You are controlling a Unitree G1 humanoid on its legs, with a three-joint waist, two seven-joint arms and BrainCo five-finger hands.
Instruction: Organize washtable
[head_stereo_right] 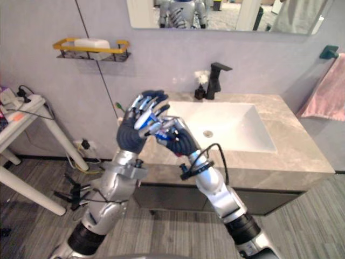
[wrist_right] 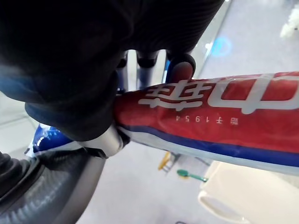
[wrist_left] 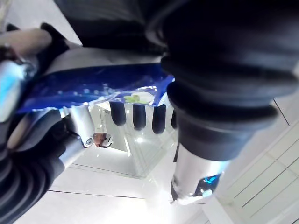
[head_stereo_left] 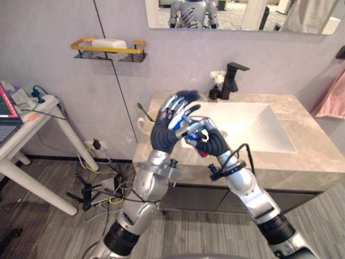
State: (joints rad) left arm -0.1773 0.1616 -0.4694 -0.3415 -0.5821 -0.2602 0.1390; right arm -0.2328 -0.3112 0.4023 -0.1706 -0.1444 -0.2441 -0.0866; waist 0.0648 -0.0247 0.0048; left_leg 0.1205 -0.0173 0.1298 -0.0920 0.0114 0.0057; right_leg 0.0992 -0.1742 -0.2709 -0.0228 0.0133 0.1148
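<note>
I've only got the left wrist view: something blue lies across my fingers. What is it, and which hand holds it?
Observer: A red and blue toothpaste tube; the right hand has its fingers curled round it.
Operator: And my left hand?
Observer: The left hand stands against the tube, fingers straight, above the counter's left part.
Operator: Where's the cup?
Observer: A cream cup with a green toothbrush is by the wall at the counter's left end.
</note>
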